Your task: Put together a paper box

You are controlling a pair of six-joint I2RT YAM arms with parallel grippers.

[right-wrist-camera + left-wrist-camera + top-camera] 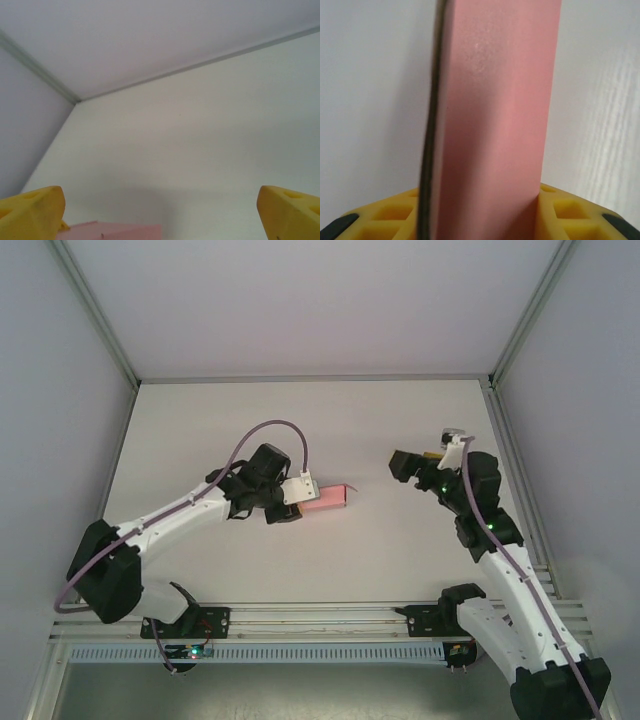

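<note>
My left gripper (299, 502) is clamped on the paper box (327, 498), near the middle of the white table (300, 420). In my left wrist view the pink card (495, 100) runs straight up between my yellow fingers (385, 220), which press against it from either side, and a dark edge line shows down its left side. From above, the box sticks out to the right of that gripper, a flattish pink piece with one end lifted a little; I cannot tell whether it rests on the table or hangs just over it. My right gripper (403, 466) sits well apart from the box, off to its right, with its yellow fingertips (35, 210) spread wide on nothing. A corner of the pink box (112, 232) shows low in my right wrist view
</note>
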